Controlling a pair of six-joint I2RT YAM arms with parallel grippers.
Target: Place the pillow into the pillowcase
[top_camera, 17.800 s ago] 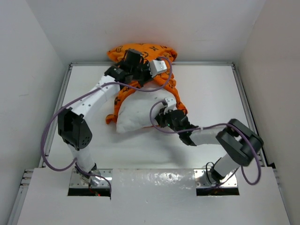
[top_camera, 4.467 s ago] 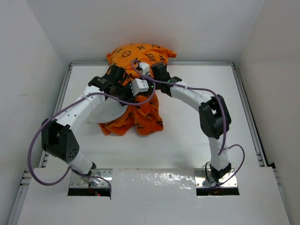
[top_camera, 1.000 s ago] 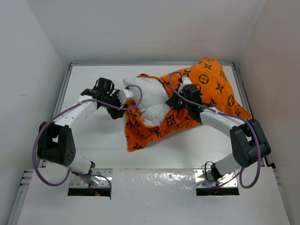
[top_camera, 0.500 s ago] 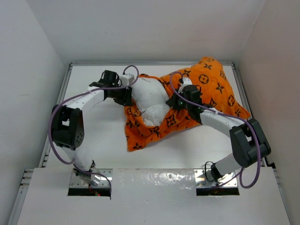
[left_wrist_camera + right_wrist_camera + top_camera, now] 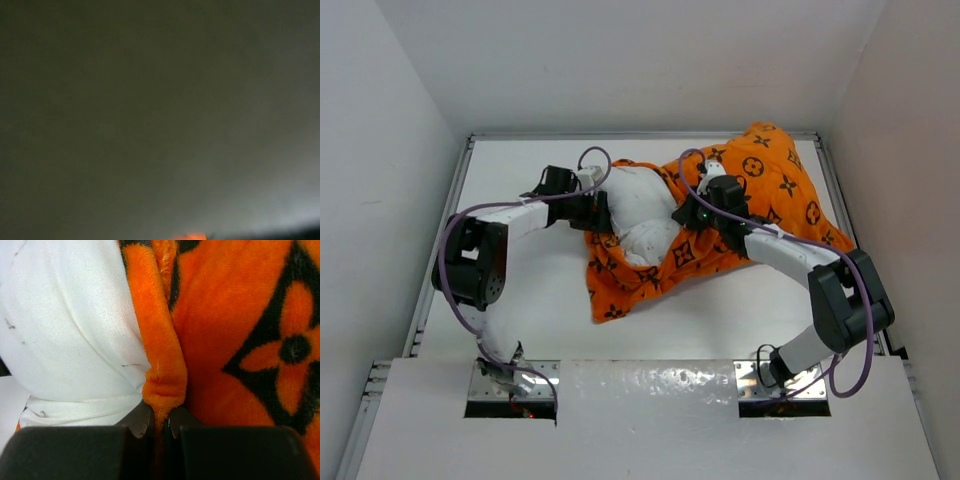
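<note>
The white pillow [image 5: 638, 208] lies mid-table with its right part inside the orange monogram pillowcase [image 5: 770, 190]; its left end sticks out bare. My left gripper [image 5: 597, 207] presses against that bare left end. Its wrist view is a dark grey blur with a sliver of orange pillowcase [image 5: 190, 236] at the bottom, and its fingers are hidden. My right gripper [image 5: 159, 421] is shut on a pinched fold of the pillowcase [image 5: 240, 315] hem, right beside the pillow [image 5: 75, 315]. From above, the right gripper [image 5: 704, 214] sits at the case's mouth on top of the pillow.
The white table [image 5: 520, 300] is boxed in by white walls on the left, back and right, with metal rails along its side edges. A loose flap of the pillowcase [image 5: 615, 290] trails toward the near side. Purple cables loop over both arms.
My left arm came down, closing in on the pillow's bare left end. The right gripper kept its hold on the hem; pillow and case barely shifted.
</note>
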